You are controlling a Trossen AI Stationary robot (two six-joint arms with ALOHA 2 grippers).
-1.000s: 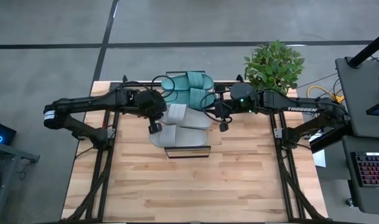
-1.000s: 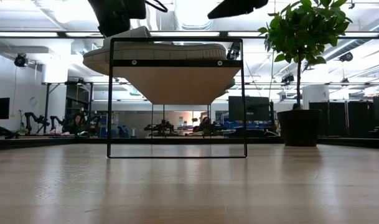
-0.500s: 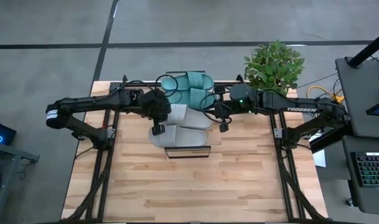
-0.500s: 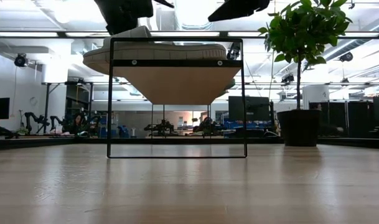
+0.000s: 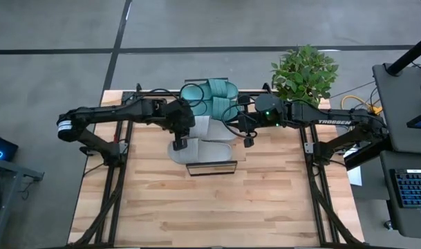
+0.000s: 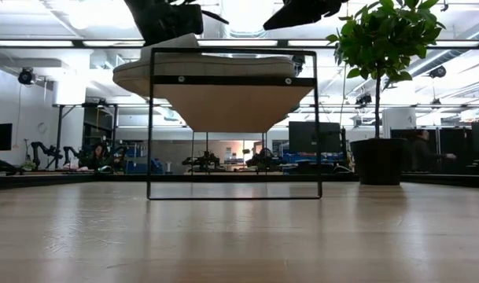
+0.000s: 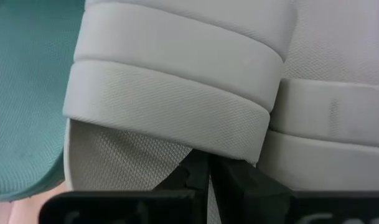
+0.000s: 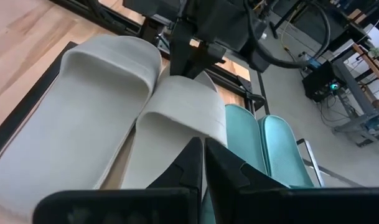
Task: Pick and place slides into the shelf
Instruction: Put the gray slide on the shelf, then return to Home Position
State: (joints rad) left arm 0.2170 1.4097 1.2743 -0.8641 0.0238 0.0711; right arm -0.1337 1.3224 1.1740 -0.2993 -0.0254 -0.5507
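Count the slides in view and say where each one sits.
4. Two grey slides lie side by side on the shelf; two teal slides lie next to them, farther back.

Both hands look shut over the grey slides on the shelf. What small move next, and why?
Probably ease the left hand a touch further toward the right hand, then lift off. Both are shut and hold nothing; the grey slides and teal slides lie on the shelf, the outer grey one overhanging its left edge.
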